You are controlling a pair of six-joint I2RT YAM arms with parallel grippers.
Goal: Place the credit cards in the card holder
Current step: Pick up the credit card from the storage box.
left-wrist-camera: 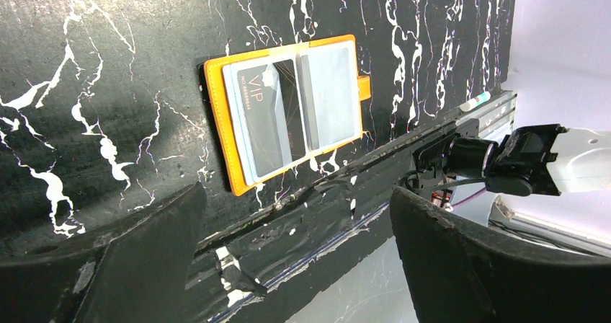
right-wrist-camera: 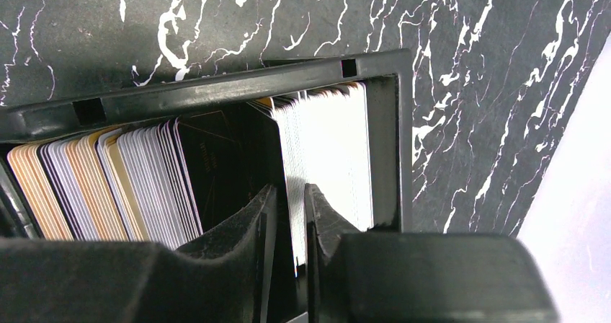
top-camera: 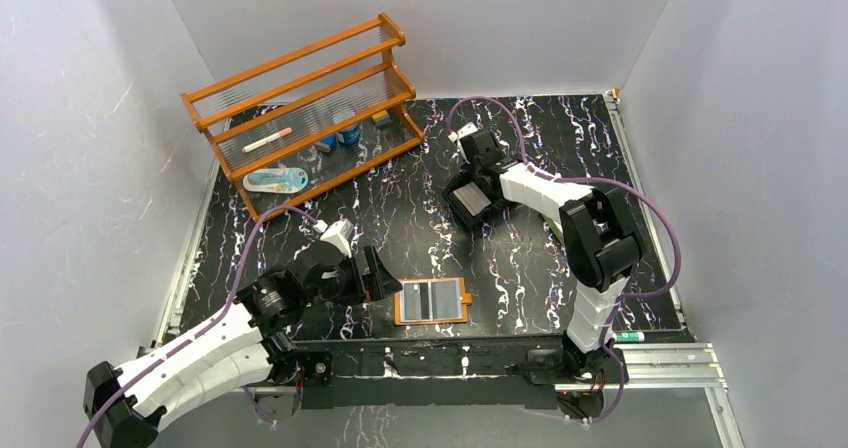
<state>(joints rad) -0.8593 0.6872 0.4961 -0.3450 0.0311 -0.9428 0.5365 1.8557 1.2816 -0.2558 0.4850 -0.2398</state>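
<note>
Card pick-up is in hand at the tray; the holder lies open for the card.

The right gripper point(right-wrist-camera: 290, 193) is set nose-down in the black tray point(right-wrist-camera: 216, 96), its jaws drawn to a narrow slot at the front of the white stack of credit cards point(right-wrist-camera: 331, 157); a pale card edge is seen between them, but whether it is pinched cannot be told; the right arm is stretched forward, well apart from the card holder point(left-wrist-camera: 216, 114), which lies spread flat near the table's front edge, a dark card point(left-wrist-camera: 266, 114) lodged in the sleeve away from its snap tab; the left gripper point(left-wrist-camera: 295, 265) is held low just beside the holder, jaws wide apart and empty; a firm pinch on one card alone is judged to be needed next, then a straight lift clear of the tray wall; the thin sleeve mouth must then be met edge-on.
</note>
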